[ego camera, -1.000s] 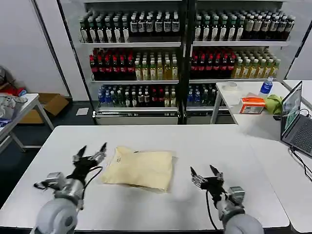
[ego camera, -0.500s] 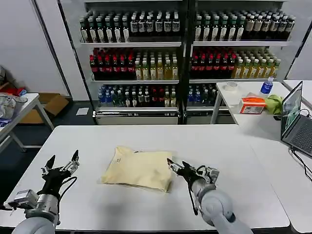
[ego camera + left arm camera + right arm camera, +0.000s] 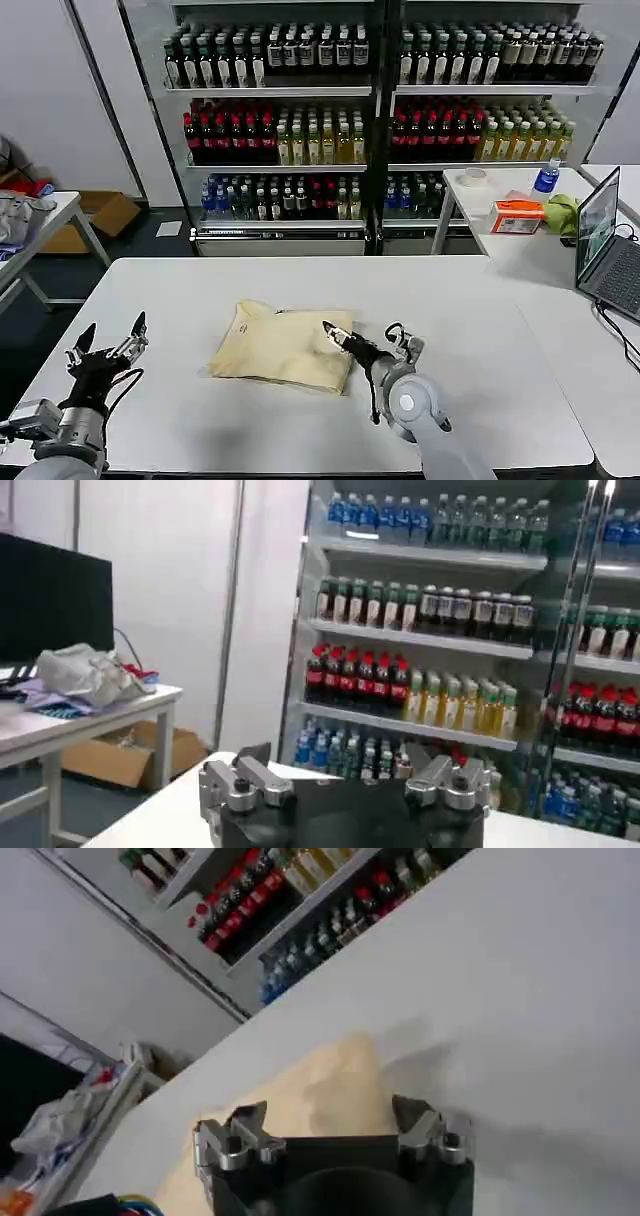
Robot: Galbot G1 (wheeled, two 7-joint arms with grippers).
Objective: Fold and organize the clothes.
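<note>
A shop-like test room: stocked drink shelves (image 3: 370,120) behind white tables (image 3: 480,300), with a laptop (image 3: 606,245) alongside.

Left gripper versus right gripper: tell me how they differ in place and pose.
The left gripper is over the table near its left edge, well clear of the T-shirt; the right gripper is over the T-shirt's right edge. The left gripper's fingers are spread; the right gripper's fingers are spread too, just starting to close.

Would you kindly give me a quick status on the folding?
Right gripper at T-shirt's right edge. Left gripper open, off to its left. T-shirt folded. Nothing obstructing.
</note>
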